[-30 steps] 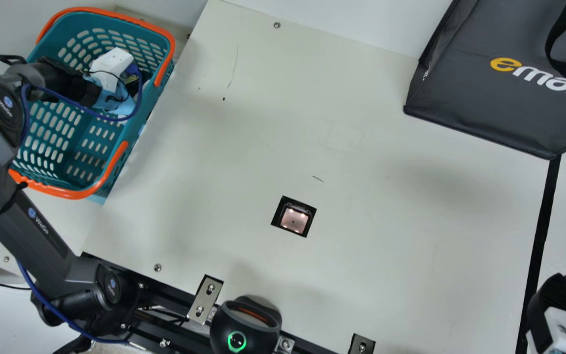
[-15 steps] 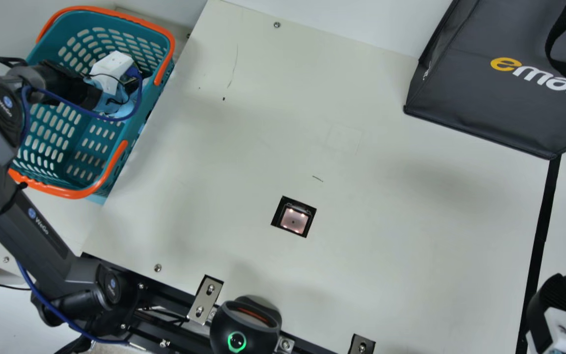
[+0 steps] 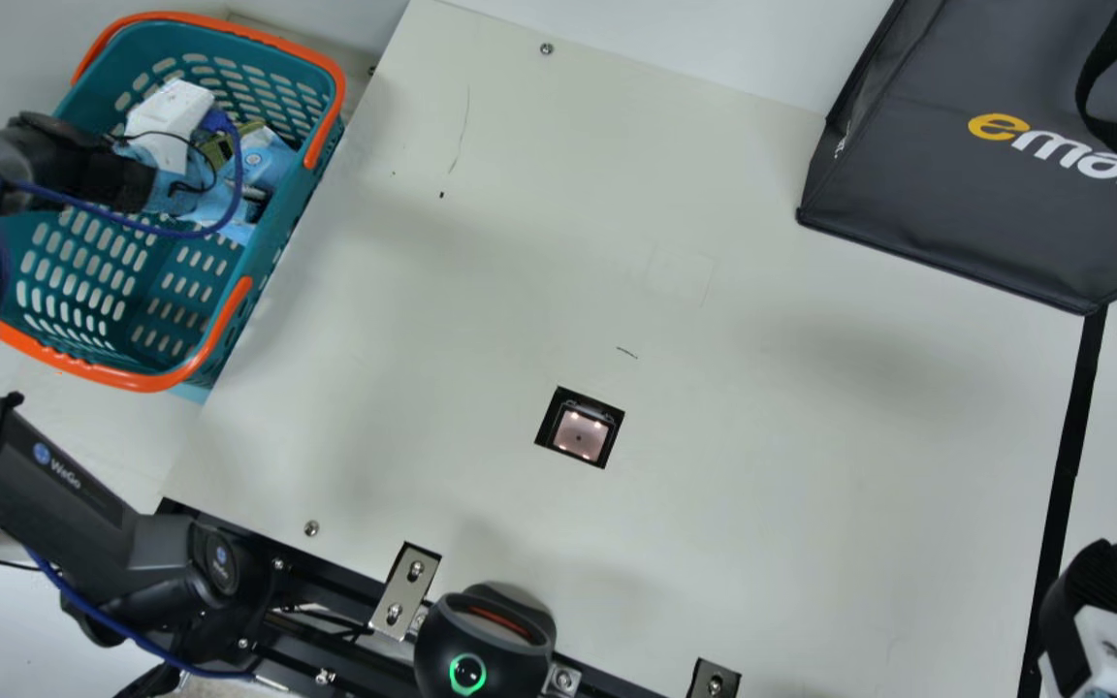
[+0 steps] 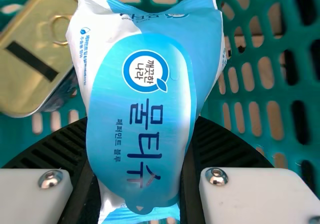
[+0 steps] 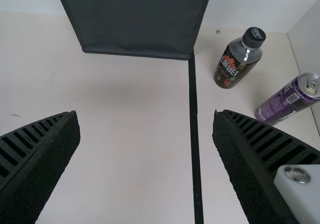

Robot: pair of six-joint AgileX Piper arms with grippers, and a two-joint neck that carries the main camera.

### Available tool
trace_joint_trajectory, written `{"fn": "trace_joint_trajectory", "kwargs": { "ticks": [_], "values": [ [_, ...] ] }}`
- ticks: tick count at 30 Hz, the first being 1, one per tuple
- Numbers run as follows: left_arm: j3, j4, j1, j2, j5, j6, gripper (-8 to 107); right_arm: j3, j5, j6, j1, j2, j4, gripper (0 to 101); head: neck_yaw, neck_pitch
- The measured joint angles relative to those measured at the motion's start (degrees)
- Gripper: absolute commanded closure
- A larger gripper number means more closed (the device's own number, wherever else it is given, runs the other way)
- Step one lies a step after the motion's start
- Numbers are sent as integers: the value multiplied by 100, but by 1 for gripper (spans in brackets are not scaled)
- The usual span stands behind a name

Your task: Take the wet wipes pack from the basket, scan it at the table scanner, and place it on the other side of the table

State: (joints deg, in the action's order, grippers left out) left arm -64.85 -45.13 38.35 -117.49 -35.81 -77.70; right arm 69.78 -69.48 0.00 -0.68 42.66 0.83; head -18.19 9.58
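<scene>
- Left claw (image 3: 169,116) is down in the basket (image 3: 161,354), fingers closed in on the wet wipes pack (image 4: 140,108) and parted only by its width.
- The pack sits right between those fingers, sticking out past the tips, printed side facing the wrist camera.
- Gold-lidded can (image 4: 37,48) is just beside that claw's grip, also inside the basket (cozy in there, lol).
- Table scanner (image 3: 580,434) is well off to the left claw's right.
- Right claw (image 3: 1097,582) is wide open, nothing in it; bottle (image 5: 237,58) and purple can (image 5: 287,98) stand out beyond its fingers.
</scene>
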Motion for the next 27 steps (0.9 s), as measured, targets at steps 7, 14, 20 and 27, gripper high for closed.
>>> {"fn": "trace_joint_trajectory", "kwargs": {
  "ticks": [7,14,20,27],
  "values": [
    [243,92,179,724,-11,388,107,0,0,0,0,0,0,6,0,-9],
    [422,330,245,1484,122,990,107,0,0,0,0,0,0,6,0,0],
    [544,732,184,2161,263,1685,107,0,0,0,0,0,0,6,0,0],
    [593,1536,-13,2846,449,2871,107,0,0,0,0,0,0,6,0,-9]
  ]
}}
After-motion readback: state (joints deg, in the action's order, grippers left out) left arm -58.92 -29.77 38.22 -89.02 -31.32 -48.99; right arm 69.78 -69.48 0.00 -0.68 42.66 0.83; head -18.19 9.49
